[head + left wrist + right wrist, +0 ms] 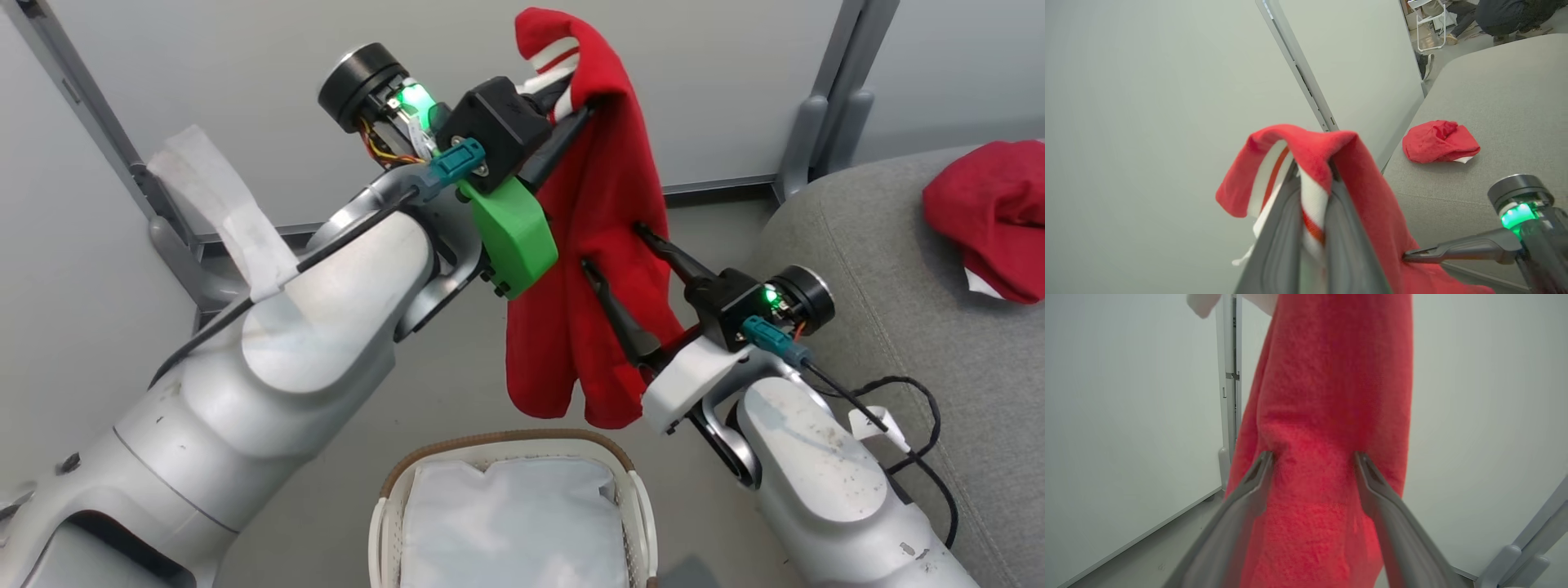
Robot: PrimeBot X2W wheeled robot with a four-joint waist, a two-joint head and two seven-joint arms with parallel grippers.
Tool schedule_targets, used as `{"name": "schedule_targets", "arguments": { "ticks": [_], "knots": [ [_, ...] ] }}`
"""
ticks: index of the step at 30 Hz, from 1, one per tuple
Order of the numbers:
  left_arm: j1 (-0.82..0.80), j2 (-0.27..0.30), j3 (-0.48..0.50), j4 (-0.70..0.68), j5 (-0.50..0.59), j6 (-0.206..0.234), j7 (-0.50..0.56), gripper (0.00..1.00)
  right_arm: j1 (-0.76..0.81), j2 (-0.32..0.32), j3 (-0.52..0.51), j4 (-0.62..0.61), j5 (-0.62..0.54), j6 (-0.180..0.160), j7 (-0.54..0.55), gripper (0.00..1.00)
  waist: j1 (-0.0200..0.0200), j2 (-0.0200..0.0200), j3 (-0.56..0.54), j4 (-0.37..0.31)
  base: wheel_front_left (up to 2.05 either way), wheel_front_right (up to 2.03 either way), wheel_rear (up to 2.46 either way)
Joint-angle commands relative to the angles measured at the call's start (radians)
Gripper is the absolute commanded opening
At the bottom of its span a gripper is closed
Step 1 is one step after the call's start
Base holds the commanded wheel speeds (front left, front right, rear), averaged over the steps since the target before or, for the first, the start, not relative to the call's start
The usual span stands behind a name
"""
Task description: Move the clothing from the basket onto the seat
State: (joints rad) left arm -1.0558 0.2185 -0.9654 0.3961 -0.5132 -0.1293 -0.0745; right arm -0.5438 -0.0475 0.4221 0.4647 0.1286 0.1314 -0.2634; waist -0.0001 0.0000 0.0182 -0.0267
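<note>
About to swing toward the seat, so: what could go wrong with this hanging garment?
The left claw pinches the hanging garment only near its top; a fast swing might shake it loose above the basket.
The open right claw has its tips against the cloth and could snag it.

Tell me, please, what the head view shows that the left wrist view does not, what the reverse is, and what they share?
Head view's own: the basket with its white sheet lining, at the bottom. Left wrist view's own: a close look at the left gripper shut on the white striped band of the hanging garment, plus a person in dark clothes and a white chair beyond the seat. Shared: that hanging garment, the open right gripper with its fingertips at the cloth, and a second red garment lying on the seat.
</note>
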Motion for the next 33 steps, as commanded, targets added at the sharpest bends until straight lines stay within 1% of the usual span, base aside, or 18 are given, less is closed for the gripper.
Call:
{"name": "schedule_targets", "arguments": {
  "ticks": [1, 8, 9, 10, 11, 18, 24, 26, 27, 28, 29, 30, 31, 33],
  "knots": [
    [-0.010, -0.004, -0.007, -0.019, -0.023, -0.002, 0.003, 0.00, 0.000, -0.005, -0.023, 0.010, -0.009, -0.001, -0.002, 1.00, 0.0001, 0.0000, -0.010, 0.017, 0.00, 0.00, 0.00],
    [0.008, 0.017, -0.021, -0.098, -0.063, -0.001, 0.010, 0.00, -0.001, -0.005, -0.073, 0.056, -0.031, -0.001, -0.002, 1.00, 0.0001, 0.0000, -0.020, 0.039, 0.00, 0.00, 0.00],
    [0.014, 0.020, -0.021, -0.109, -0.066, 0.000, 0.012, 0.00, -0.004, -0.005, -0.076, 0.062, -0.031, -0.001, -0.002, 0.36, 0.0001, 0.0000, -0.020, 0.042, 0.00, 0.00, 0.00],
    [0.018, 0.024, -0.022, -0.116, -0.068, 0.002, 0.013, 0.00, -0.008, -0.004, -0.078, 0.066, -0.033, -0.001, -0.002, 0.14, 0.0001, 0.0000, -0.021, 0.043, 0.00, 0.00, 0.00],
    [0.023, 0.030, -0.021, -0.122, -0.071, 0.006, 0.013, 0.00, -0.012, -0.004, -0.081, 0.069, -0.034, -0.001, -0.002, 0.00, 0.0001, 0.0000, -0.021, 0.045, 0.00, 0.00, 0.00],
    [0.042, 0.054, -0.013, -0.143, -0.078, 0.024, 0.015, 0.00, -0.024, -0.005, -0.084, 0.071, -0.032, -0.001, -0.002, 0.00, 0.0001, 0.0000, -0.017, 0.046, 0.00, 0.00, 0.00],
    [0.070, 0.084, 0.009, -0.110, -0.098, 0.047, 0.008, 0.00, -0.017, -0.004, -0.080, 0.044, -0.009, -0.001, -0.002, 0.00, 0.0001, 0.0000, -0.009, 0.037, 0.00, 0.00, 0.00],
    [0.089, 0.097, 0.016, -0.092, -0.110, 0.051, -0.001, 0.05, -0.012, -0.004, -0.080, 0.032, -0.004, -0.001, -0.002, 0.00, 0.0001, 0.0000, -0.007, 0.032, 0.00, 0.00, 0.00],
    [0.100, 0.104, 0.022, -0.081, -0.118, 0.055, -0.011, 0.13, -0.008, -0.005, -0.085, 0.026, -0.003, -0.001, -0.002, 0.00, 0.0001, 0.0000, -0.005, 0.029, 0.00, 0.00, 0.00],
    [0.111, 0.109, 0.028, -0.073, -0.126, 0.059, -0.020, 0.24, -0.005, -0.005, -0.091, 0.019, -0.002, -0.001, -0.002, 0.00, 0.0001, 0.0000, -0.004, 0.027, 0.00, 0.00, 0.00],
    [0.126, 0.113, 0.036, -0.064, -0.135, 0.063, -0.033, 0.56, -0.001, -0.005, -0.100, 0.014, -0.001, -0.001, -0.002, 0.00, 0.0001, 0.0000, -0.002, 0.024, 0.00, 0.00, 0.00],
    [0.140, 0.116, 0.043, -0.056, -0.140, 0.069, -0.047, 0.80, 0.002, -0.004, -0.109, 0.008, -0.002, -0.001, -0.002, 0.00, 0.0001, 0.0000, 0.000, 0.023, 0.00, 0.00, 0.00],
    [0.159, 0.117, 0.051, -0.048, -0.152, 0.072, -0.066, 1.00, 0.005, -0.005, -0.119, 0.002, -0.007, -0.001, -0.002, 0.00, 0.0001, 0.0000, 0.001, 0.021, 0.00, 0.00, 0.00],
    [0.195, 0.113, 0.065, -0.037, -0.170, 0.080, -0.099, 1.00, 0.007, -0.005, -0.140, -0.006, -0.012, -0.001, -0.002, 0.00, 0.0001, 0.0000, 0.004, 0.019, 0.00, 0.00, 0.00]
  ]
}}
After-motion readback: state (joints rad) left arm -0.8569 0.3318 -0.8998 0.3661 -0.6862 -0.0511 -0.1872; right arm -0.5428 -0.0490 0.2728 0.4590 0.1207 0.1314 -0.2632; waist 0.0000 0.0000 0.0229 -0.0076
